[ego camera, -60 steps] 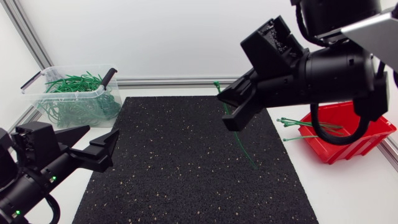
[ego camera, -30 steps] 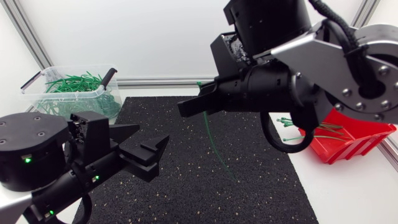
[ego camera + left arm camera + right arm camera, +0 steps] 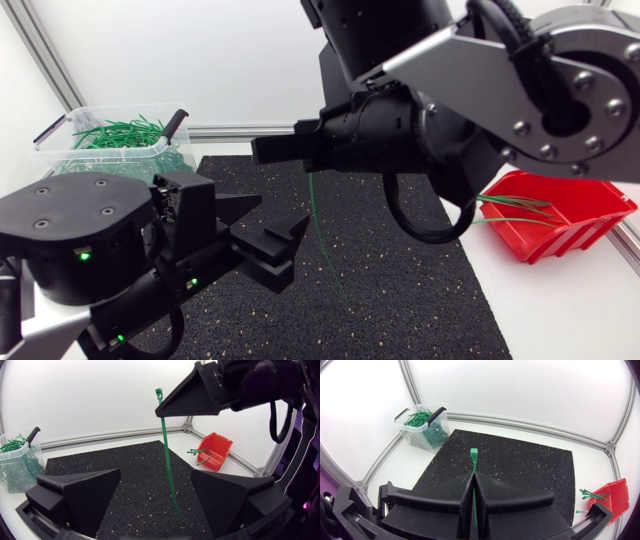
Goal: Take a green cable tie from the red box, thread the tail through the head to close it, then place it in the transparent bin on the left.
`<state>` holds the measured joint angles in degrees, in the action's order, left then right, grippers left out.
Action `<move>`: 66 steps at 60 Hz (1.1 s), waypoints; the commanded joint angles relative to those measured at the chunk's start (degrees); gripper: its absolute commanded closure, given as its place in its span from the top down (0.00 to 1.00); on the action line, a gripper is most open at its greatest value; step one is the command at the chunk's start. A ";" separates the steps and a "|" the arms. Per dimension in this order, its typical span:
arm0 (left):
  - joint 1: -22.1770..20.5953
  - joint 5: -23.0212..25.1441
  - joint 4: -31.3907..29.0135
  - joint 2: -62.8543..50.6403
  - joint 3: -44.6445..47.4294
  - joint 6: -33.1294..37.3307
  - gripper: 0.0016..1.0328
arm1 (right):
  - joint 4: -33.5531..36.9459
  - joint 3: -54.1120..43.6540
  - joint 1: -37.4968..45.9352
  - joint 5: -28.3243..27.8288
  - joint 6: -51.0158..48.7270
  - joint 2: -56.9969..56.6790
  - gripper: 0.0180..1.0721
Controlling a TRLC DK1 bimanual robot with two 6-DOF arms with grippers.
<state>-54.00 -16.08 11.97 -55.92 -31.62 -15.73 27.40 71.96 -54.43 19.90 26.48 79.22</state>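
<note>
Head view: one green cable tie [image 3: 316, 215] is clamped upright by the right gripper [image 3: 290, 150] above the mat [image 3: 400, 290]. The left gripper [image 3: 270, 225] is spread open near its tail. One red box [image 3: 560, 225] and one transparent bin [image 3: 120, 160] are seen, each holding further ties.

A black mat [image 3: 420, 290] with pale speckles lies flat on the white desk [image 3: 570, 310], covering its central area. Bare desk surface shows on both sides of the mat. An aluminium rail [image 3: 235, 131] runs along the desk's far edge.
</note>
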 commanded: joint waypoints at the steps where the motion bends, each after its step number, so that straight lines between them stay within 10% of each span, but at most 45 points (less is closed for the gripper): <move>1: -0.49 1.05 1.22 -1.47 -2.40 -2.03 0.94 | 1.17 1.86 -0.94 1.11 3.32 1.11 0.05; 48: 1.26 -2.73 10.62 -13.16 -3.98 -1.50 0.74 | 3.80 2.83 -3.05 6.20 6.57 3.66 0.05; 58: 1.44 -4.31 14.58 -13.86 -3.54 0.43 0.36 | 4.07 2.39 -3.75 7.35 6.74 3.05 0.05; 66: 1.09 -5.37 14.84 -14.57 -3.89 1.49 0.28 | 4.07 2.22 -4.01 7.35 6.74 3.05 0.05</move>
<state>-52.93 -20.43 25.58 -69.36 -33.63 -15.94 30.89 73.82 -57.60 27.09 31.79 82.08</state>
